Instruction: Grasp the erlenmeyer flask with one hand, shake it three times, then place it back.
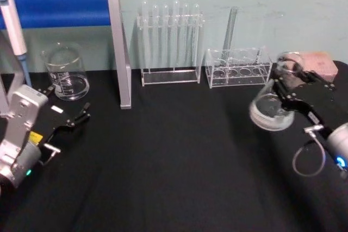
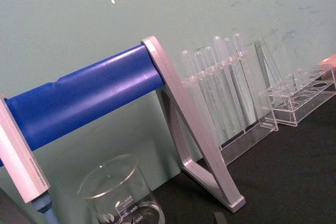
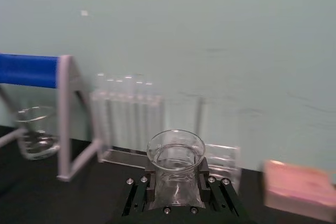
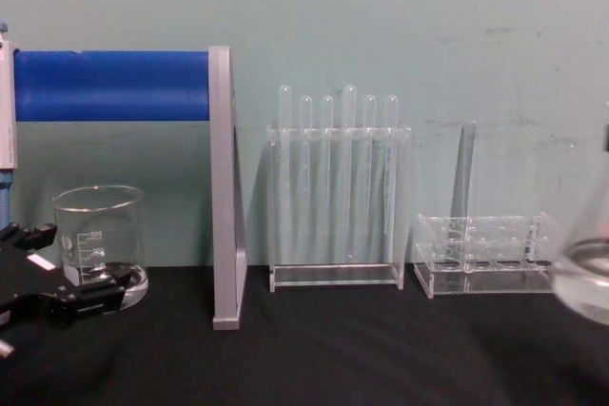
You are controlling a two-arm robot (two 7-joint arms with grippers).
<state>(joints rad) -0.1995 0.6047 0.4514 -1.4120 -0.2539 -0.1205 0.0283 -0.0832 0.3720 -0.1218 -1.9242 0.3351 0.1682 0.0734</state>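
Note:
The erlenmeyer flask (image 1: pixel 271 110) is clear glass and hangs tilted above the black table at the right, base toward the table's middle. My right gripper (image 1: pixel 284 81), the hand, is shut on its neck. In the right wrist view the flask's round rim (image 3: pixel 176 149) stands between the two black fingers (image 3: pixel 137 191). In the chest view the flask's wide base (image 4: pixel 590 278) shows at the right edge, off the table. My left gripper (image 1: pixel 66 103) rests open at the left, beside the beaker, holding nothing.
A glass beaker (image 1: pixel 66 73) stands at the back left under a blue-barred grey stand (image 1: pixel 120 52). A tall rack of test tubes (image 1: pixel 169 42) and a low clear rack (image 1: pixel 237 68) line the back wall. A pink block (image 1: pixel 318 64) lies at the far right.

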